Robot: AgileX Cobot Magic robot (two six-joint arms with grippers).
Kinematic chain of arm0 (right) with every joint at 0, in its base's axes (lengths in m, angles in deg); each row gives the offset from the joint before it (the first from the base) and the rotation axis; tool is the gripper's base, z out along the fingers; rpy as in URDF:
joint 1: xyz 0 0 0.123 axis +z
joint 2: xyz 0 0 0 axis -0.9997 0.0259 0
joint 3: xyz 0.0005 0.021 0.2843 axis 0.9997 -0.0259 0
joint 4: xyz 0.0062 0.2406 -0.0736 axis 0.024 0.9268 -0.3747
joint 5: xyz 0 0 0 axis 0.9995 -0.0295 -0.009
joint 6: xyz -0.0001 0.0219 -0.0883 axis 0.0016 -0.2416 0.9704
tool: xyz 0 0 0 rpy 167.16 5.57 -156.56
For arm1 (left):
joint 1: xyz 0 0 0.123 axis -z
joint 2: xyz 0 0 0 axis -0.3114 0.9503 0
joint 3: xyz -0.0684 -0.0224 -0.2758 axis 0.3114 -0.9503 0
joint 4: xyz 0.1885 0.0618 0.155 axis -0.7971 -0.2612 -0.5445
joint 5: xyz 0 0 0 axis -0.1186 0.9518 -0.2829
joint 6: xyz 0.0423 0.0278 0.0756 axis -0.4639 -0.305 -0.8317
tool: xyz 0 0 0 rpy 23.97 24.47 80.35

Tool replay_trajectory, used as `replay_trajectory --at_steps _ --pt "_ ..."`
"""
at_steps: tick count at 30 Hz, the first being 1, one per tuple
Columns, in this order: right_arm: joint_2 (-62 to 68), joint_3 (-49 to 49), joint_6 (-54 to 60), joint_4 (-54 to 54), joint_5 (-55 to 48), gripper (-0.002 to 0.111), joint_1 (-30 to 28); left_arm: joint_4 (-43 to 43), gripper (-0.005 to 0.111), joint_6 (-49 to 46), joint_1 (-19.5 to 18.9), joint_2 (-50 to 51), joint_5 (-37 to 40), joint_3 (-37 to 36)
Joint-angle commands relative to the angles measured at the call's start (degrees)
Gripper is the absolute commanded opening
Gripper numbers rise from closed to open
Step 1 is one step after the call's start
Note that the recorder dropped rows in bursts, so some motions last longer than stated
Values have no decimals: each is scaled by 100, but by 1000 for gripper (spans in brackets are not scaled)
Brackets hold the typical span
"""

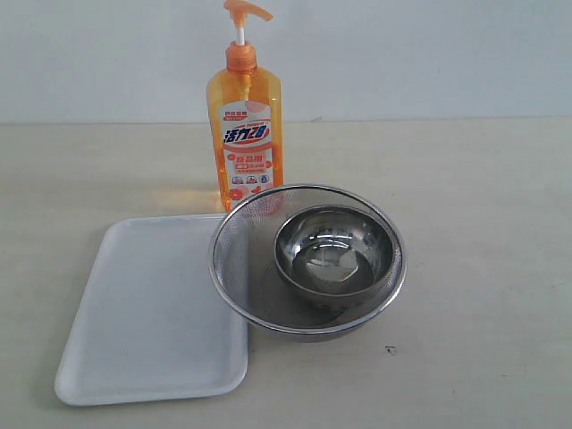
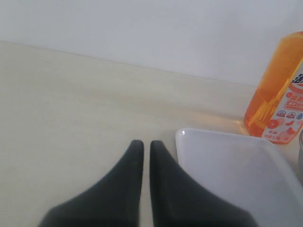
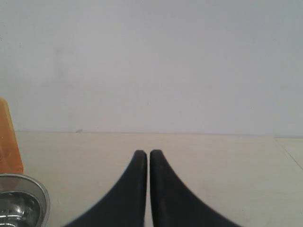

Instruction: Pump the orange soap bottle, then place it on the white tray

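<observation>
The orange soap bottle (image 1: 245, 134) stands upright at the back of the table, its pump head raised on a white stem. The white tray (image 1: 152, 313) lies flat in front of it, to the left. Neither arm shows in the exterior view. In the left wrist view my left gripper (image 2: 143, 144) is shut with nothing in it, low over the table beside the white tray (image 2: 232, 165), and the orange soap bottle (image 2: 279, 94) stands beyond the tray. My right gripper (image 3: 143, 153) is shut and empty over bare table, with the orange soap bottle's edge (image 3: 8, 142) off to one side.
A round metal mesh strainer (image 1: 234, 246) sits right of the tray and overlaps its edge, with a small steel bowl (image 1: 335, 255) inside it. The strainer's rim (image 3: 40, 189) shows in the right wrist view. A pale wall backs the table.
</observation>
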Motion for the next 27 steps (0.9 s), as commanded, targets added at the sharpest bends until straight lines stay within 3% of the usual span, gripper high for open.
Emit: replay_trajectory --at_steps 1,27 --pt "146 70 46 -58 2 0 -32 6 5 -3 28 -16 11 -15" --pt "146 70 -17 -58 288 0 -32 6 5 -3 28 -16 11 -15"
